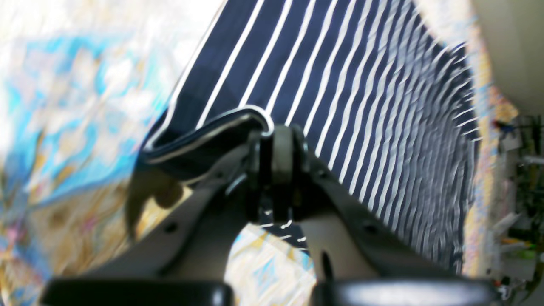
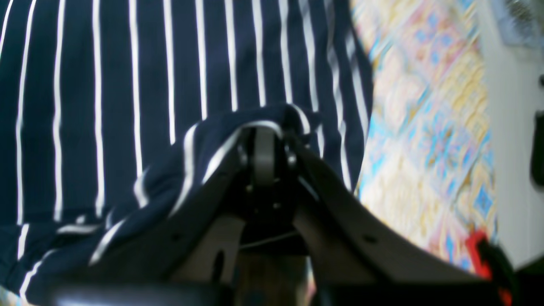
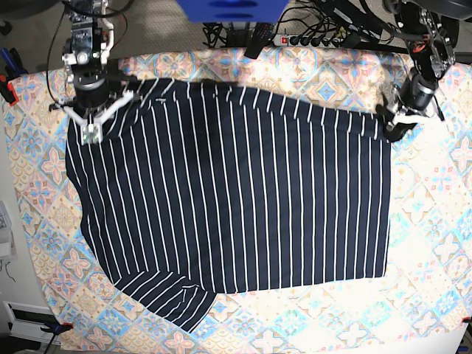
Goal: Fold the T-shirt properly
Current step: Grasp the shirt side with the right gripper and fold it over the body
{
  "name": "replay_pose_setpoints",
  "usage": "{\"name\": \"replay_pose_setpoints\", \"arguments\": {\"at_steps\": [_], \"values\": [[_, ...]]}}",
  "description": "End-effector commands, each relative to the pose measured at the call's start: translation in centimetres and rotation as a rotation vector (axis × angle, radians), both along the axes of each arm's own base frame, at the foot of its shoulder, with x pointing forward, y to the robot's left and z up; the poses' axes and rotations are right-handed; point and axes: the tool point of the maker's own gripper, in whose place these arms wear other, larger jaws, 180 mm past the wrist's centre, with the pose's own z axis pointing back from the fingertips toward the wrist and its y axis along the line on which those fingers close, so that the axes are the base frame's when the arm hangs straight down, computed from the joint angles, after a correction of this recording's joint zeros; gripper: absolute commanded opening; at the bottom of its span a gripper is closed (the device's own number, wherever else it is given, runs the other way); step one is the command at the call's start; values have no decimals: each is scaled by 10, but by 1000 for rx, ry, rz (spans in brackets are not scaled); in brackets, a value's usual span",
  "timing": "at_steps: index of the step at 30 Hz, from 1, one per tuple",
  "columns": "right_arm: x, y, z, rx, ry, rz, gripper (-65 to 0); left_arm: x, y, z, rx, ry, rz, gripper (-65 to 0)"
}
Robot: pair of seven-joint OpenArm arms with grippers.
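The dark navy T-shirt (image 3: pixel 236 192) with thin white stripes lies spread sideways on the table, with one sleeve (image 3: pixel 173 302) at the front left. My right gripper (image 3: pixel 90 133) is at the shirt's far left corner. In the right wrist view it (image 2: pixel 263 127) is shut on a bunched fold of the striped cloth (image 2: pixel 127 106). My left gripper (image 3: pixel 389 122) is at the shirt's far right corner. In the left wrist view it (image 1: pixel 280 131) is shut on the shirt's white-edged border (image 1: pixel 340 85), lifted a little off the table.
The pastel patterned tablecloth (image 3: pixel 317 324) covers the table around the shirt. A power strip (image 3: pixel 310 38) and cables lie beyond the left edge. A red clamp (image 3: pixel 9 92) sits at the left edge.
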Motion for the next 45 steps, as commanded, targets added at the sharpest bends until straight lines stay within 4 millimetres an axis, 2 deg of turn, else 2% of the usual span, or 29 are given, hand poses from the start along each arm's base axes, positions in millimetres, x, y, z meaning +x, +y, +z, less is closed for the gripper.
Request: {"name": "replay_pose_setpoints", "arguments": {"at_steps": [1,4,7,13,19,23,31,36,40,45], "values": [[16,-4,16,-17,-56,-2,-650,9,5,13,14,-47,1,-650],[45,-6,30,-12,-87,-23,-650,28,4,24,22,-93,-4,-650],[73,3,34,4,-112,-4,-650,46,7,33,70,-118,-8,-650],[107,11,16,18,-82,13,-650,73,19,14,56,-91,35,-650],[144,20,17,22,-105,43,-650,91,25,-3,29,-61,63,-650],[163,16,11,25,-130,42,-650,103,26,-10,-1,-57,87,-650],[196,7,14,25,-165,28,-650,107,31,-11,4,-74,116,-650],[217,6,31,26,-221,30,-650,109,32,-8,6,-83,118,-650],[231,21,30,17,-206,74,-650,113,38,-4,19,-110,145,-650],[239,45,17,-4,-206,161,-650,114,38,-3,21,-118,150,-650]]}}
